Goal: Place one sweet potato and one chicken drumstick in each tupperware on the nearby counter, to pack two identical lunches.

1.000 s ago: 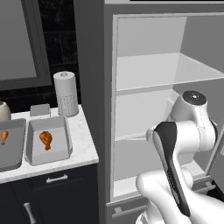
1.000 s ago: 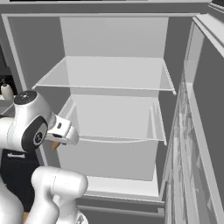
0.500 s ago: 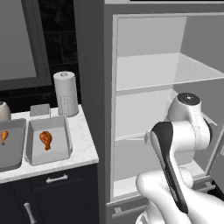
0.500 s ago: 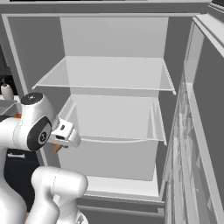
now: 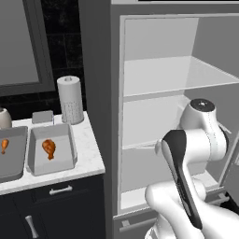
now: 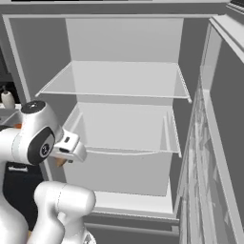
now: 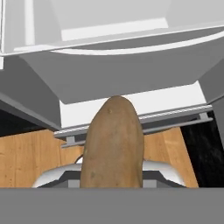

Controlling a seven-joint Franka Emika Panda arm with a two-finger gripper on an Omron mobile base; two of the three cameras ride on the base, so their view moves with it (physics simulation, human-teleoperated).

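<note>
Over the last second the arm (image 5: 196, 140) barely moves, still at the open fridge (image 6: 124, 109), with the sweet potato (image 7: 113, 144) in the gripper.

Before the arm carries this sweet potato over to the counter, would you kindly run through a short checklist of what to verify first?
1. Sweet potato held in the pincer: ok, it sits lengthwise right in front of the hand camera.
2. Firmness of the grip: cannot tell, the fingertips are hidden behind the potato.
3. Right tupperware has its chicken drumstick: ok.
4. Left tupperware has a drumstick: ok.
5. Room for the potato beside the drumstick in the right tupperware: ok, bare floor shows.
6. Counter near the paper towel roll free for the approach: ok.
</note>
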